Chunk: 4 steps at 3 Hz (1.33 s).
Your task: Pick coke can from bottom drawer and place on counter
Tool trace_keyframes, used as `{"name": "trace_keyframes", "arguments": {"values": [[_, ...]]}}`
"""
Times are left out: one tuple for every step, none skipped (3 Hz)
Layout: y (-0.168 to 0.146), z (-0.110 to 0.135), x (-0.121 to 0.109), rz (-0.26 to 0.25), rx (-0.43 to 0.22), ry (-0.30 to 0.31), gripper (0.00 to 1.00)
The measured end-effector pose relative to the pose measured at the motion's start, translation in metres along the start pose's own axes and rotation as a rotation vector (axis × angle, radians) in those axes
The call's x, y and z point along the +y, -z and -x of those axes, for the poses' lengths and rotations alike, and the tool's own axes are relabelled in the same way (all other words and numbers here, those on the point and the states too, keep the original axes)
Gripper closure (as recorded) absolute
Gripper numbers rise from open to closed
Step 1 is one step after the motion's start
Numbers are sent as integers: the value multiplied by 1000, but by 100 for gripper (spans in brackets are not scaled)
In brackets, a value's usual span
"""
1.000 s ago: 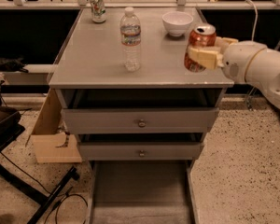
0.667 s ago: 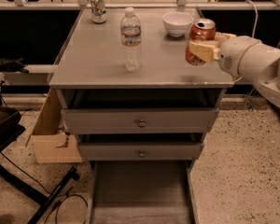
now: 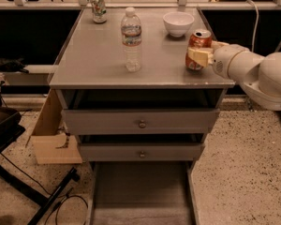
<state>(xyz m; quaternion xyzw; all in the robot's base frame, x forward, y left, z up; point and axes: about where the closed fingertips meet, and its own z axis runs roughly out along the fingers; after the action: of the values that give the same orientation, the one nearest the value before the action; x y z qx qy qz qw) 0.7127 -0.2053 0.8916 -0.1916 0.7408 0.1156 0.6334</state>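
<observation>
The red coke can with a silver top stands upright at the right side of the grey counter, its base at or just above the surface. My gripper comes in from the right on a white arm and is shut on the can, with a pale finger across its front. The bottom drawer is pulled out at floor level and its flat grey inside holds nothing.
A water bottle stands mid-counter. A white bowl sits behind the coke can. A white-and-green can stands at the back left. Two upper drawers with knobs are slightly open. A cardboard box and black stand legs lie left of the cabinet.
My gripper has carried the coke can slightly back and lower, to the counter's right side. Nothing else has moved.
</observation>
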Motion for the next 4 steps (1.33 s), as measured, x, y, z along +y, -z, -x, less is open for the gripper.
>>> {"name": "trace_keyframes", "arguments": {"values": [[-4,-6,-1,2,4,-6,83],[-4,-6,-1,2,4,-6,60],[-4,-6,-1,2,4,-6,37],[-4,-6,-1,2,4,-6,14]]}}
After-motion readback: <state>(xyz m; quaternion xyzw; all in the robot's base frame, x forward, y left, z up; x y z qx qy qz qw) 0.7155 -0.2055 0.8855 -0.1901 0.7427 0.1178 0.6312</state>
